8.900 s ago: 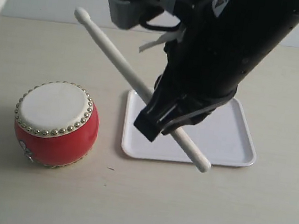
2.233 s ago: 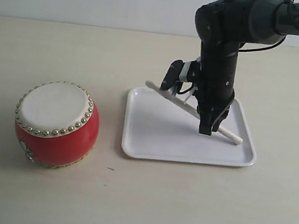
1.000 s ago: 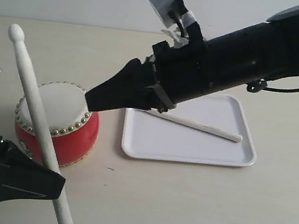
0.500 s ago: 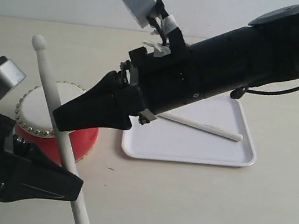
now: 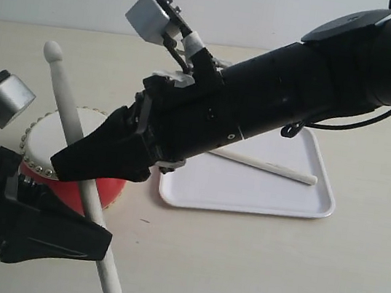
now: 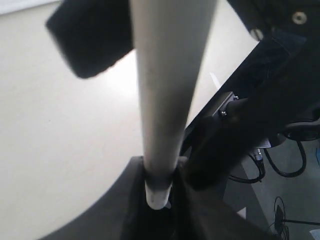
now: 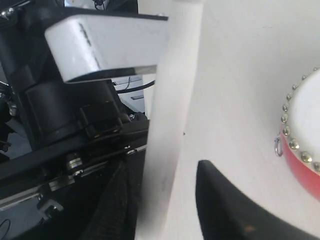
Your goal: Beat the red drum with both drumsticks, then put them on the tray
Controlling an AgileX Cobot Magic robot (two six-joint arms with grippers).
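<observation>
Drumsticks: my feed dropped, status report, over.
Left gripper shut on one drumstick, tilted. Right gripper open, straddling it. Other drumstick lies on tray. Right arm crosses the red drum.

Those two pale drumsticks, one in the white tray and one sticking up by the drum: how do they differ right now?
The tray drumstick lies flat on the tray with nothing gripping it. The raised drumstick stands steeply tilted, tip up, clamped in the left gripper. One end of the tray drumstick is hidden behind the right arm, while the raised drumstick crosses in front of the drum. Both are slim, pale wooden sticks.
</observation>
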